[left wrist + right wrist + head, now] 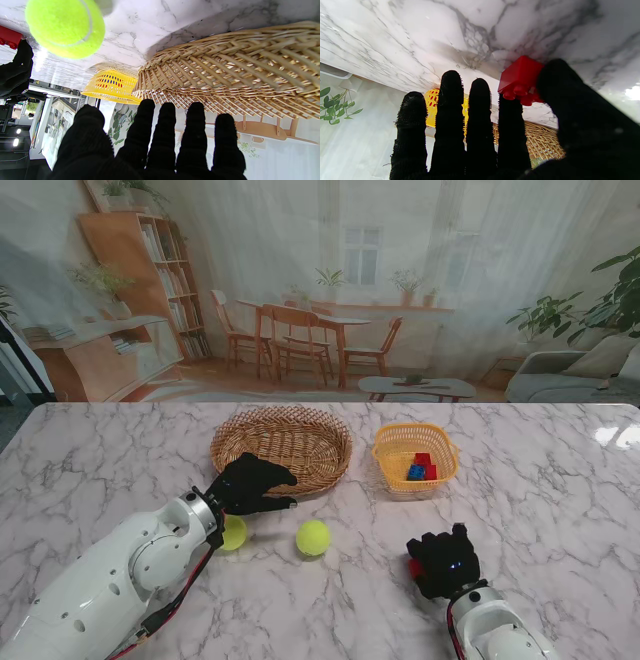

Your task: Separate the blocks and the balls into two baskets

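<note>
A woven wicker basket [281, 445] and a smaller yellow plastic basket [415, 455] holding red and blue blocks stand side by side. Two green tennis balls lie nearer to me: one [313, 537] in the open, the other [234, 532] half hidden under my left wrist. My left hand [250, 485] hovers at the wicker basket's near rim, fingers spread and holding nothing. In the left wrist view the ball [65, 27] lies beside the wicker basket [225, 70]. My right hand [443, 560] pinches a red block [520, 80] between thumb and index finger, low at the table top.
The marble table [120, 460] stretches wide to both sides. A printed room backdrop hangs behind its far edge. The yellow basket [110, 86] shows past the wicker one in the left wrist view.
</note>
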